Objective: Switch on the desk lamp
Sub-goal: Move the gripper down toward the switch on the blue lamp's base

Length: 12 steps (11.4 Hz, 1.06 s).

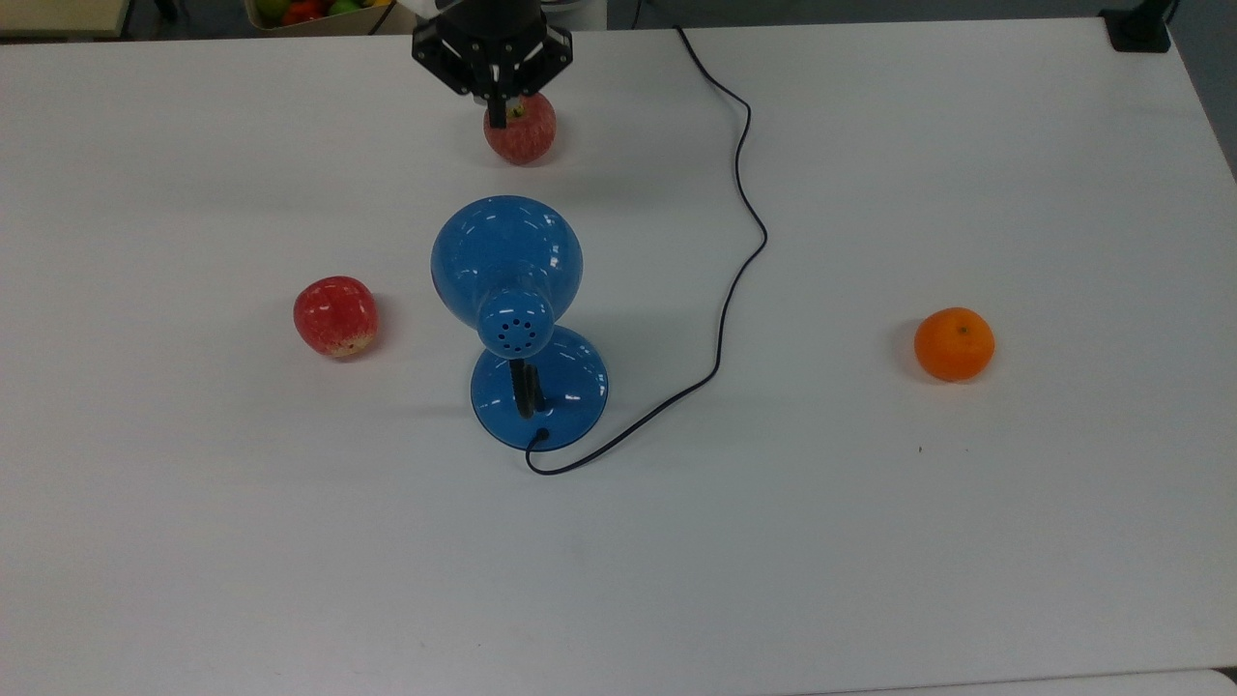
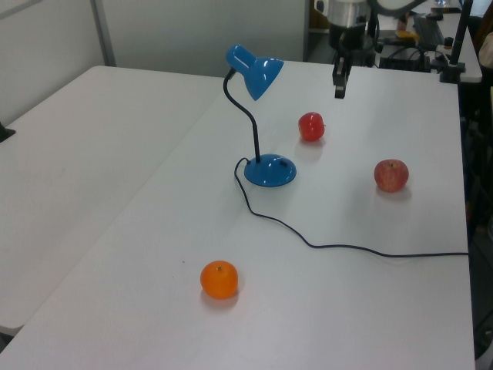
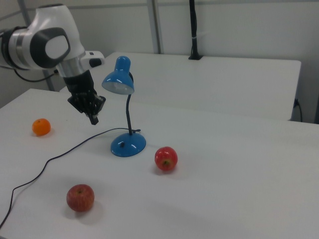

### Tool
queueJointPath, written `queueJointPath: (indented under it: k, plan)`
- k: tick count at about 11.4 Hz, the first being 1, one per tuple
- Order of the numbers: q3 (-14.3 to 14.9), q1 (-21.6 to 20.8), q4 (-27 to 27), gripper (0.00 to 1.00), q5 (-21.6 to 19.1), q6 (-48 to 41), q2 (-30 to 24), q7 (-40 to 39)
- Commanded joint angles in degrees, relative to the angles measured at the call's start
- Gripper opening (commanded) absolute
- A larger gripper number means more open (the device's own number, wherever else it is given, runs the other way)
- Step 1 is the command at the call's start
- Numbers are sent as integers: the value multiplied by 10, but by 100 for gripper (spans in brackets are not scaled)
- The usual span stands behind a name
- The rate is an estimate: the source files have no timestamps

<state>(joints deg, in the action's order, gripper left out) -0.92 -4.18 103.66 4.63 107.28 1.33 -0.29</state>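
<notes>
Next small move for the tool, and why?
Probably bring the tool down and across toward the desk lamp base. It hangs in the air off to the right view's left of the shade, touching nothing, and the lamp looks unlit.

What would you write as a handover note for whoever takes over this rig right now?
Gripper: shut, empty, in the air above the table, apart from the desk lamp.
Lamp: upright mid-table, its shade shows no glow; cord trails off the table's far edge in the top view.
Two apples and an orange lie around it.
Done: nothing touched yet.
Left: reach the lamp and switch it on.
</notes>
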Motion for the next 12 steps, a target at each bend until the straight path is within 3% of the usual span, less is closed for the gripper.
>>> queueJointPath:
  k: [1,5,12]
  plan:
    - [0,-9,48,0,-8,78,15,9]
    - [0,-9,94,0,-7,192,40,12]
    - [0,-17,90,0,5,329,120,80]
